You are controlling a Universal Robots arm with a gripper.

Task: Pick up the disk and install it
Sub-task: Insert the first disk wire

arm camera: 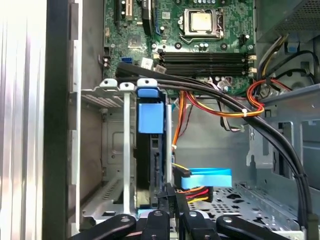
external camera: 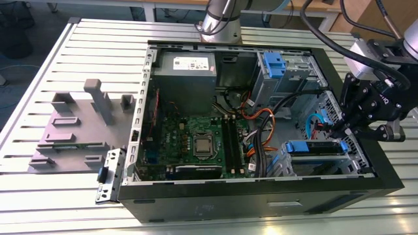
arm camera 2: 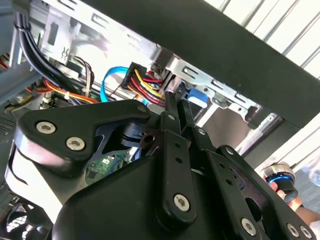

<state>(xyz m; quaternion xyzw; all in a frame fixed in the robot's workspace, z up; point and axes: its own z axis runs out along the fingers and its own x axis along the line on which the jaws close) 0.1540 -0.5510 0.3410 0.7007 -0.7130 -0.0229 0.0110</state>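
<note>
Starting on the exterior view's left: leave alone the grey fixture on the slatted desk. Likewise the motherboard inside the open case.

Further right, find the disk already down in the lower drive cage, near the case's corner. Looks, at a guess, like the seating stage of the install rather than the pickup.

At the far right, the hand, black, poised just above the cage's end. In both wrist views, fingers nearly closed, probably something thin held between them.

To do this well:
- Press with the tips on the carrier's edge only, never on the drive's face.
- Push straight along the slot; avoid any sideways lean that could jam the carrier against the cage wall.
- Keep clear of the blue data plug and the red-and-yellow power leads just beside the fingers.
- Watch the black and orange cable bundle crossing above the cage.

As for the disk itself:
- Standing on edge, thin side up toward the first wrist view.
- Long axis running across the exterior view, from the motherboard side toward the case wall under the hand.
- Blue carrier tab pointing at the motherboard.
- Opposite end, probably the connector end, next to the fingertips.
</note>
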